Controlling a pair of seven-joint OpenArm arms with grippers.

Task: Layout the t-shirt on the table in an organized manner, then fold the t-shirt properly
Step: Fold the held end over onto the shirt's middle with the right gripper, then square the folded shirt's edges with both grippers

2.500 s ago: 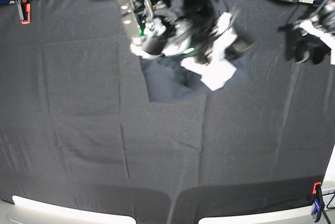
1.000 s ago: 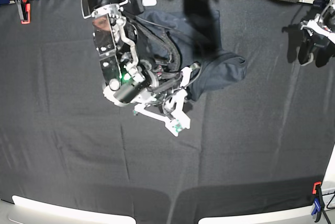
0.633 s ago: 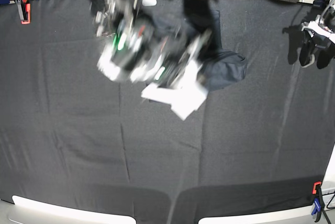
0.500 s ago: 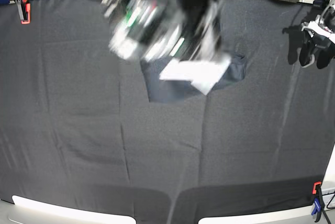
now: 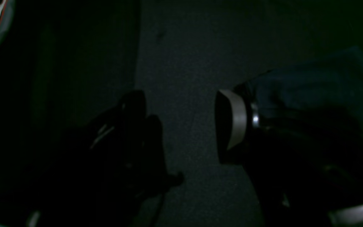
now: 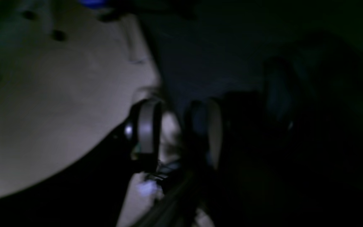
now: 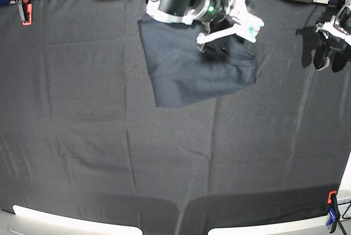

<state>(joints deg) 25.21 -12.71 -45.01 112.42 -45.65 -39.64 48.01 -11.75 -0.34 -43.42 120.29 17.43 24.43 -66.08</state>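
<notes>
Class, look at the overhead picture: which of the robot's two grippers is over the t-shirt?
The right gripper, at the top centre, reaches over the t-shirt's far edge. The left gripper hangs at the table's right edge, well clear of the shirt.

Right claw (image 7: 233,23) swung from mid-bench, over the t-shirt (image 7: 192,73), back to the far edge; its jaws, prev. pinched shut, now stand apart. T-shirt was bunched w/ a puffed lump at one end, now lies flatter as a folded rectangle.
</notes>
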